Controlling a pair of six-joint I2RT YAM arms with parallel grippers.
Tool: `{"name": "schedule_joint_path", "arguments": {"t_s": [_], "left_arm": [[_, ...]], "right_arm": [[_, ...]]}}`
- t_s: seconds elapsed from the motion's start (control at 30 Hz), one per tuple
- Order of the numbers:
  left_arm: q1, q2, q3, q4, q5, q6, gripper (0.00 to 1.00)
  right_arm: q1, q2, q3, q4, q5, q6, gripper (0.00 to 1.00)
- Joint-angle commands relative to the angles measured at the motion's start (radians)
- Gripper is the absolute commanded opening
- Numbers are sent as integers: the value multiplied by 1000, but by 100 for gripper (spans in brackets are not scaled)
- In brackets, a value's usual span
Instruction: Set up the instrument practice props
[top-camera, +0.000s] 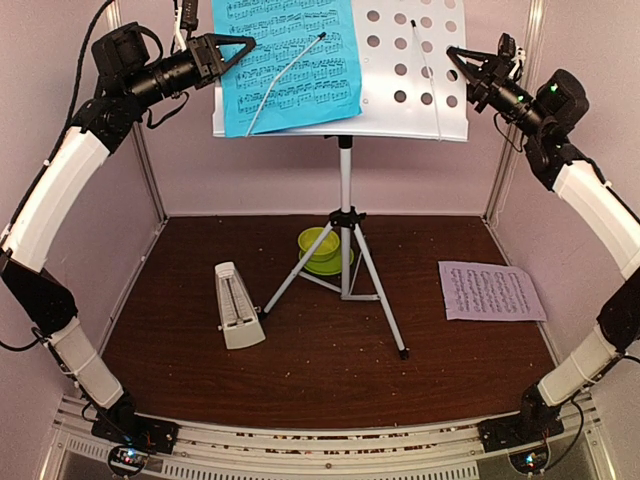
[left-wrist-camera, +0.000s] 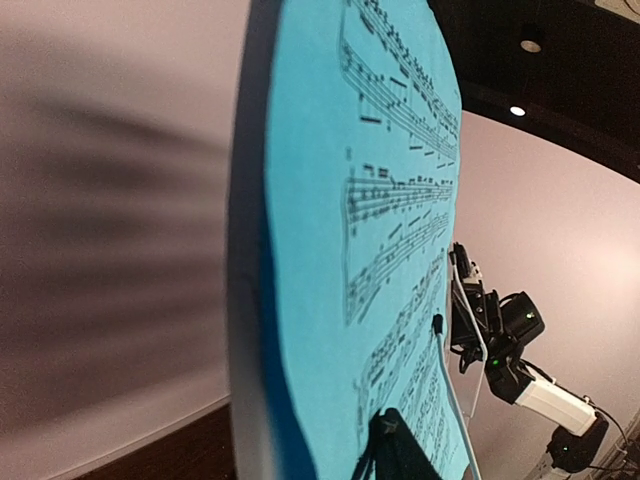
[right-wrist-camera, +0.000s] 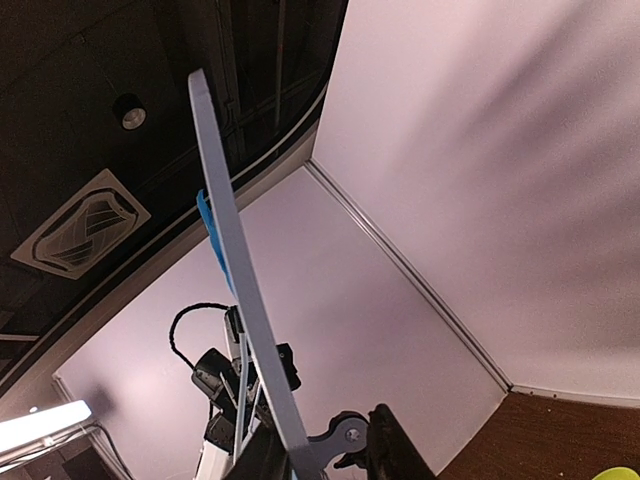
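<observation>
The pale perforated music stand (top-camera: 420, 80) stands on its silver tripod (top-camera: 345, 270) at mid table, and the blue music sheet (top-camera: 285, 60) lies on the left half of its desk under a wire holder. My left gripper (top-camera: 243, 47) is at the desk's left edge. One finger (left-wrist-camera: 400, 455) lies against the blue sheet (left-wrist-camera: 340, 200); the other is hidden behind the plate. My right gripper (top-camera: 452, 52) straddles the desk's right edge (right-wrist-camera: 235, 260), one finger against the plate, the other finger (right-wrist-camera: 400, 450) a little apart. The cream metronome (top-camera: 237, 305) and the pink music sheet (top-camera: 490, 290) rest on the table.
A lime-green bowl (top-camera: 320, 248) on its saucer sits between the tripod's legs. The tripod's front legs splay toward the metronome and toward the table's front right. Pale walls enclose the brown table (top-camera: 330, 380) on three sides.
</observation>
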Motion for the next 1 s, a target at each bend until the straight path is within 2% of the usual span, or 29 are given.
{"name": "schedule_joint_path", "arguments": {"t_s": [0.0, 0.07, 0.1, 0.2, 0.37, 0.47, 0.63, 0.77, 0.97], "left_arm": [[-12, 1, -17, 9, -59, -11, 20], [-13, -1, -19, 9, -58, -4, 22], [-14, -4, -22, 9, -58, 0, 26], [-15, -26, -39, 10, -64, 25, 34], [-15, -75, -74, -4, -100, 91, 52], [-14, -109, -111, 11, -107, 107, 65], [-7, -160, -156, 5, -106, 134, 96], [-1, -203, -197, -8, -124, 149, 98], [0, -213, -173, -73, -106, 187, 98]], "right_arm": [[17, -27, -13, -91, -30, 32, 18], [16, -31, -19, -85, -24, 28, 19], [16, -35, -23, -80, -20, 24, 23], [16, -50, -31, -88, -4, -7, 45], [16, -78, -31, -89, -4, -42, 64], [16, -94, -30, -110, -4, -63, 71], [16, -143, -60, -146, 7, -105, 79], [13, -194, -111, -201, 36, -155, 82], [6, -238, -146, -298, 75, -219, 84]]}}
